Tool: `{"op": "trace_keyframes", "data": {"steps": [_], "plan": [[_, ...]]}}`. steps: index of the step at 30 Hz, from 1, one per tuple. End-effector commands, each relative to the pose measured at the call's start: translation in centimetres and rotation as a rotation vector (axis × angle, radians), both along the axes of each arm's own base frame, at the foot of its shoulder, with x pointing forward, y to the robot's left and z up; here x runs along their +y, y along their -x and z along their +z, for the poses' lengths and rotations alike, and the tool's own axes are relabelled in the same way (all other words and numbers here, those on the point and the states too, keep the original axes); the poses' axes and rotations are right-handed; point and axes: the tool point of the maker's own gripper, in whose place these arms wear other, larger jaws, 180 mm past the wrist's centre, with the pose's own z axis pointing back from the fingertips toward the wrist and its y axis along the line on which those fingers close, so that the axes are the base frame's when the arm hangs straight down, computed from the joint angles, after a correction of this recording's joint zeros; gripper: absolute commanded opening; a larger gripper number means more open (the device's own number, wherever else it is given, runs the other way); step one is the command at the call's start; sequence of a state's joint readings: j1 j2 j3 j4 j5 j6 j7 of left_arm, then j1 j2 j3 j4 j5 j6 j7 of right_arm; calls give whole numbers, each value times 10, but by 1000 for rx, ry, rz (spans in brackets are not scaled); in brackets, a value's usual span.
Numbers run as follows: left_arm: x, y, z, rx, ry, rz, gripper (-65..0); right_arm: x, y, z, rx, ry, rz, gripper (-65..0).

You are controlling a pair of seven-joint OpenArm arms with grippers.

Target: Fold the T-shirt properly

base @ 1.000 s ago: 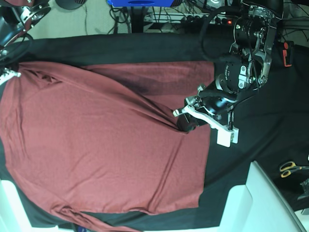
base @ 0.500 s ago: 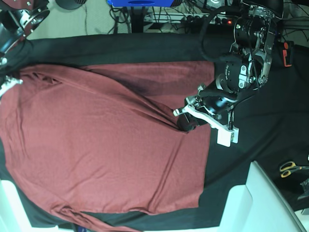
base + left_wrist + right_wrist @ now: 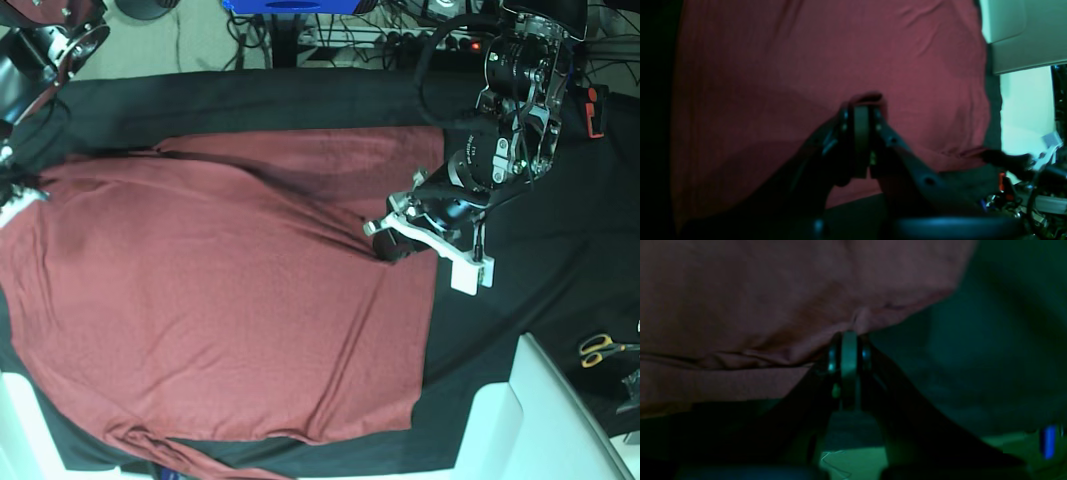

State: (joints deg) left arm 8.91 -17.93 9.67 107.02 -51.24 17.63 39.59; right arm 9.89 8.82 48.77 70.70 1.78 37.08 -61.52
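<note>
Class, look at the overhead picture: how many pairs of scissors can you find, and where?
1. The scissors, yellow-handled, lie at the far right edge of the base view on the black cloth sheet, apart from the T-shirt. Others may lie outside the frame.

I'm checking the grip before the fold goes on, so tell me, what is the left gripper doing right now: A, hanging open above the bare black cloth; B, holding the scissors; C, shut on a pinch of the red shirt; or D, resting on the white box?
C: in the left wrist view the left gripper has its jaws together with a small bunch of the T-shirt caught at the tips.
</note>
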Motion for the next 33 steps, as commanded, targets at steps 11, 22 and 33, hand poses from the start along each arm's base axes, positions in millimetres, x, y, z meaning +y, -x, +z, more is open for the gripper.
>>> {"op": "trace_keyframes", "data": {"steps": [11,22,33], "plan": [[11,-8,-6,-2,-11,31,-650,-14,-23,19,-63,27,-58,-648],[46,-18,-8,2,-7,150,-650,-13,-26,21,-70,27,-58,-648],[48,-17,-17,26,-8,160,-650,12,-46,20,-79,16,17,-648]]}}
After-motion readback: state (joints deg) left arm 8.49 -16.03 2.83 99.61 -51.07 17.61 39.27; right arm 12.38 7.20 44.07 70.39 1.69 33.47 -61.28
